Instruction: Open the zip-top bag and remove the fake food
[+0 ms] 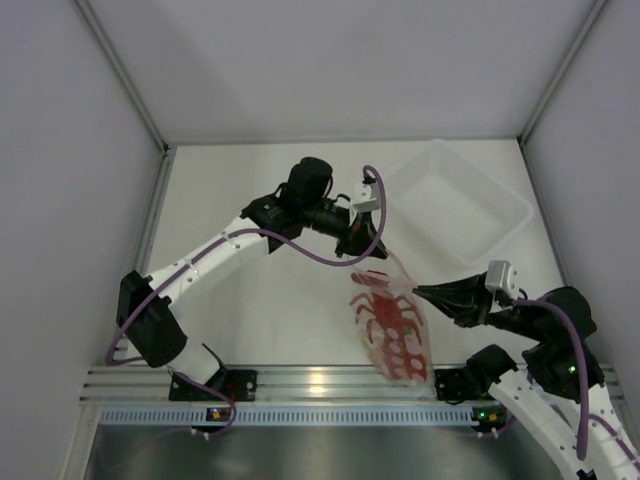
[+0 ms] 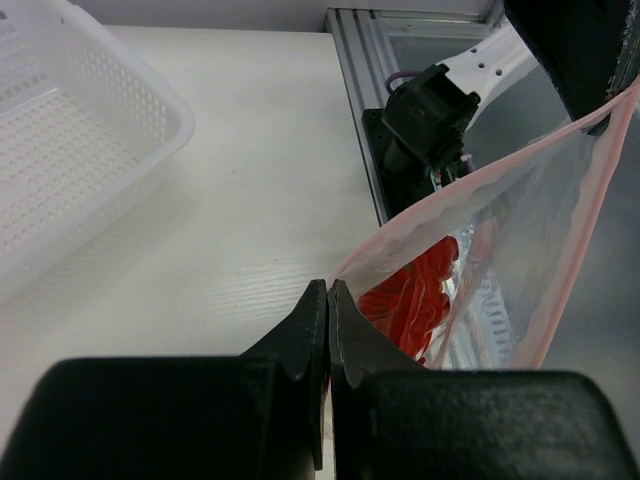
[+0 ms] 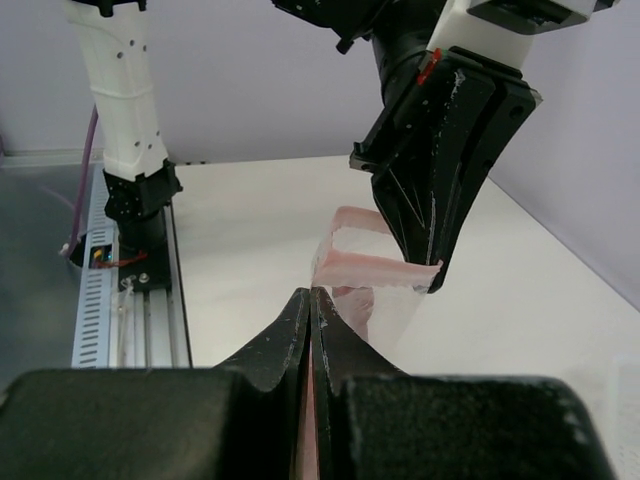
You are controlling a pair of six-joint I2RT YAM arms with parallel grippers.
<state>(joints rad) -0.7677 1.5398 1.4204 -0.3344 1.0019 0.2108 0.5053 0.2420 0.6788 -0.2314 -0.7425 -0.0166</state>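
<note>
Top external, left end effector (image 1: 382,251), right end effector (image 1: 414,291) pinching zip-top bag (image 1: 395,335), tray (image 1: 455,202) behind

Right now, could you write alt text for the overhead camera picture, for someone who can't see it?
Two robot arms hold a clear zip-top bag up between them, the left fingers and right fingers each pinching its pink top edge from opposite sides. A red lobster toy shows through the plastic. A clear tray sits on the white table, far right.
</note>
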